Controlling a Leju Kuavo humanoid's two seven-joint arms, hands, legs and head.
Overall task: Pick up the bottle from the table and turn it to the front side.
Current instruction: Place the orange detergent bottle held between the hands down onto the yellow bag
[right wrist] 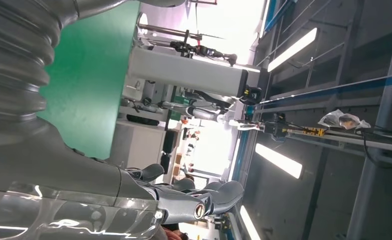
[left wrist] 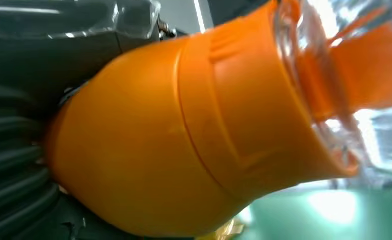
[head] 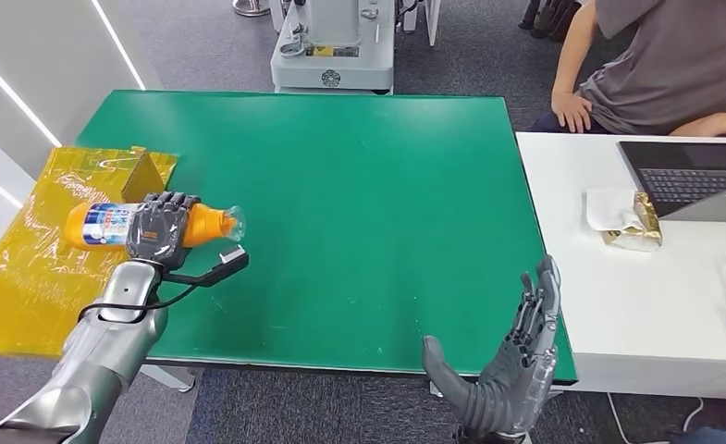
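— Where do we have the bottle [head: 109,224] now?

— In our left hand [head: 160,228], fingers wrapped over its middle. It is on its side above the table's [head: 359,185] left edge, partly over the yellow sheet [head: 26,277]; it is lifted.

— And its long axis?

— Crosswise to the hand: the clear cap [head: 233,222] sticks out on the inward side, the labelled end on the outward side.

— So the turn depends on that?

— We judge so; rolling the wrist should swing the cap round.

— Our right hand [head: 507,370]?

— Well apart at the table's near edge, fingers spread, holding nothing.
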